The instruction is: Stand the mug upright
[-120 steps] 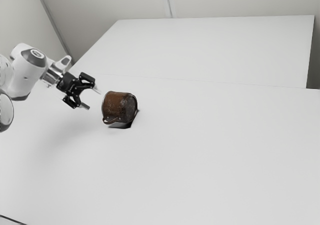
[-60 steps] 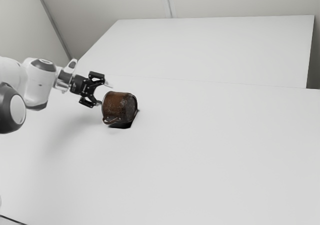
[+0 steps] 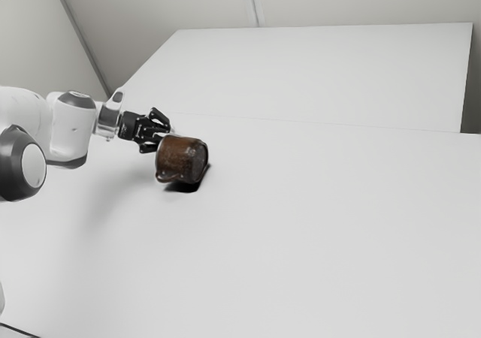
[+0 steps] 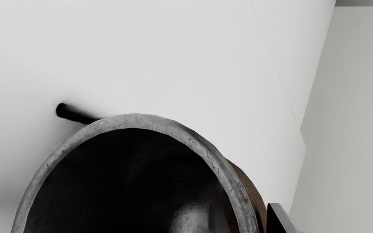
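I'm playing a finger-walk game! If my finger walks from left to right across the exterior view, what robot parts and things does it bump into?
The white robot arm → its black end effector → the brown mug lying on its side.

The mug (image 3: 181, 160) hides part of my gripper (image 3: 150, 130) in the exterior view; the wrist view's edge crops both.
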Available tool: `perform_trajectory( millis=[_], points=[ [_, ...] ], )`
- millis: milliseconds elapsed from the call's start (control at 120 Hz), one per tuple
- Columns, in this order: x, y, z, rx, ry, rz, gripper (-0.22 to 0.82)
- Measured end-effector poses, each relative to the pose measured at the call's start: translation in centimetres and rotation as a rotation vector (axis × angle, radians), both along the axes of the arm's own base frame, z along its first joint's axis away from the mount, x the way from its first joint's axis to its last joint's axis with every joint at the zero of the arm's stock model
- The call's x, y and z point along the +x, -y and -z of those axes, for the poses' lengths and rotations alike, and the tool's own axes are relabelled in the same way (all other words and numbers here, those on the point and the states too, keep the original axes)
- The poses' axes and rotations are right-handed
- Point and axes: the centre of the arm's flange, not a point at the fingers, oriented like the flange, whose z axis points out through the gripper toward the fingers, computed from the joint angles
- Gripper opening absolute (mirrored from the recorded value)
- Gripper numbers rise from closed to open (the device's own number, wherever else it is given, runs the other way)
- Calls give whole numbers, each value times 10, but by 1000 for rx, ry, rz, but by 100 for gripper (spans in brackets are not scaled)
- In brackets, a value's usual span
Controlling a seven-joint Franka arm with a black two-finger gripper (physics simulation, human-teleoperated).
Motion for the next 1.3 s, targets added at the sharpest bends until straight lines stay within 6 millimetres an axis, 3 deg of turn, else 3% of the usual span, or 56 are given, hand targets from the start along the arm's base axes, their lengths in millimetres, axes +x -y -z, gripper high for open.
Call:
perform_trajectory(
  millis=[258, 508, 667, 800, 883, 1050, 1300],
  points=[
    [3, 6, -7, 33, 15, 12, -8],
    [-9, 19, -77, 271, 29, 171, -16],
    [-21, 47, -110, 536, -45, 342, -16],
    [-36, 91, -127, 739, -116, 471, -16],
    [-47, 116, -128, 834, -150, 508, -17],
    [-59, 142, -108, 923, -207, 492, -17],
    [-46, 161, -75, 961, -242, 405, -17]
  ],
)
